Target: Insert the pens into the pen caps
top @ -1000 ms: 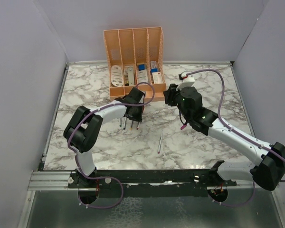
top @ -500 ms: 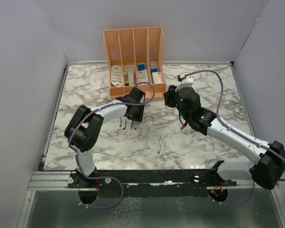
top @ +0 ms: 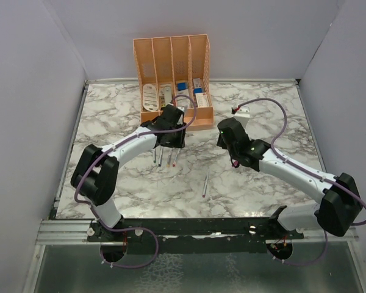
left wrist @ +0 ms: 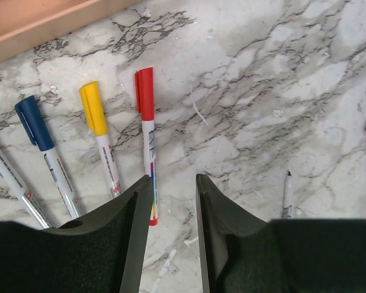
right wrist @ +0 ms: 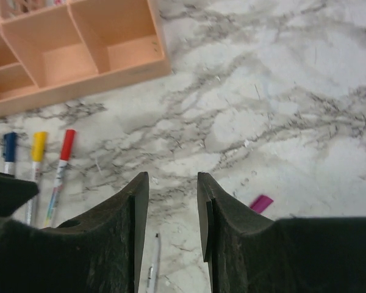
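Pens (left wrist: 147, 140), thin grey-white sticks: four lie capped; left claw (left wrist: 172, 183) has risen a little, open and empty. Right claw (right wrist: 171, 180), also open, has pulled nearer, by the magenta bullet-shaped plastic cap (right wrist: 261, 202) and bare pen (top: 205, 183), likely the last pair.

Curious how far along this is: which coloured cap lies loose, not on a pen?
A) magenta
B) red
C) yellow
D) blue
A: the magenta cap lies alone, apart from the one uncapped pen.
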Controlling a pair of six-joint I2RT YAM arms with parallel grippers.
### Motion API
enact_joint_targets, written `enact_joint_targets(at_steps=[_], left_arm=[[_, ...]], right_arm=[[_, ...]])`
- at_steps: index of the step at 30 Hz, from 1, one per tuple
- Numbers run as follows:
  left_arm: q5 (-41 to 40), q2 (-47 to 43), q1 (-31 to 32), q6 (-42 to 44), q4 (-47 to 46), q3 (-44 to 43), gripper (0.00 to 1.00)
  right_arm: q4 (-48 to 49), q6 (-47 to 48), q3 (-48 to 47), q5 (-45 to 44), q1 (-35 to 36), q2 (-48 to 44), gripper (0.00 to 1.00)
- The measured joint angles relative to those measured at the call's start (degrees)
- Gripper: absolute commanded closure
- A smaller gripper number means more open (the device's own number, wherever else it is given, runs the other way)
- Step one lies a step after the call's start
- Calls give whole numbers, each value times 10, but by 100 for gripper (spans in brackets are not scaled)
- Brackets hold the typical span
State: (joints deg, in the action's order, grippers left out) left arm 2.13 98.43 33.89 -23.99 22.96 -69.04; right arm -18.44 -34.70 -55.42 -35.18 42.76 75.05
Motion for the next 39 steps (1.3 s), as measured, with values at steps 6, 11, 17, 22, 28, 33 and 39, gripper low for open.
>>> enact_joint_targets(at_steps=[6, 11, 17, 22, 28, 33, 39], left_arm=[[25, -56, 28, 2, -1, 26, 63], [43, -64, 95, 3, -1, 56, 63], [56, -64, 143, -1, 4, 67, 62], [66, -60, 150, -5, 5, 67, 62], [80, -16, 176, -1, 25, 56, 62], [81, 14, 197, 6, 47, 37, 62], [82, 25, 204, 13, 59, 19, 62]], right_arm=[[-97, -93, 7, -3, -9, 26, 63], [-140, -143, 28, 3, -32, 26, 63], [-171, -179, 40, 3, -38, 13, 63], [-189, -203, 59, 3, -38, -19, 63], [-206, -233, 71, 3, -38, -47, 63], [-216, -251, 85, 3, -38, -68, 63], [-223, -266, 94, 3, -38, -73, 63]])
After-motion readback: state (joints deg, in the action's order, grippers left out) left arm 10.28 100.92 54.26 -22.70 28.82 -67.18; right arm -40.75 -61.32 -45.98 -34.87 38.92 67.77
